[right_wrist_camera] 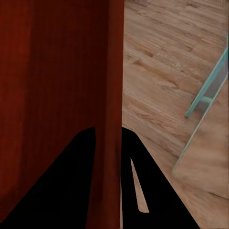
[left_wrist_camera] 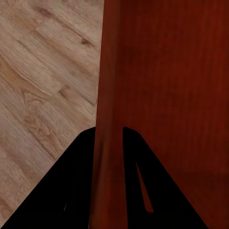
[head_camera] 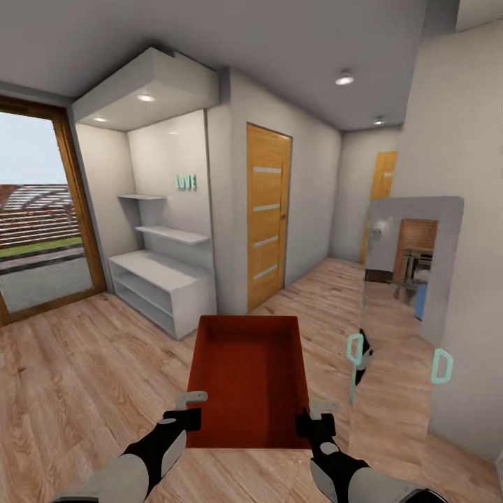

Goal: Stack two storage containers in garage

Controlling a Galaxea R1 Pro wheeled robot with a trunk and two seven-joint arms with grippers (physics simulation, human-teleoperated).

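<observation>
A red-orange open-top storage container (head_camera: 248,377) hangs in front of me above the light wood-plank floor, carried level between both arms. My left gripper (head_camera: 187,409) is shut on its left wall near the close corner; in the left wrist view the black fingers (left_wrist_camera: 76,186) pinch that wall (left_wrist_camera: 107,95). On the opposite side, the right gripper (head_camera: 312,413) is shut on the right wall, whose edge (right_wrist_camera: 114,71) runs between the dark fingers (right_wrist_camera: 71,191) in the right wrist view. The bin is empty. The second container is out of view.
A hallway lies ahead with a wooden door (head_camera: 268,213) and another door (head_camera: 381,181) at its far end. White shelves (head_camera: 164,279) fill an alcove at the left, beside a glass door (head_camera: 35,216). A tall mirror (head_camera: 405,307) with teal handles (head_camera: 441,366) stands close at my right.
</observation>
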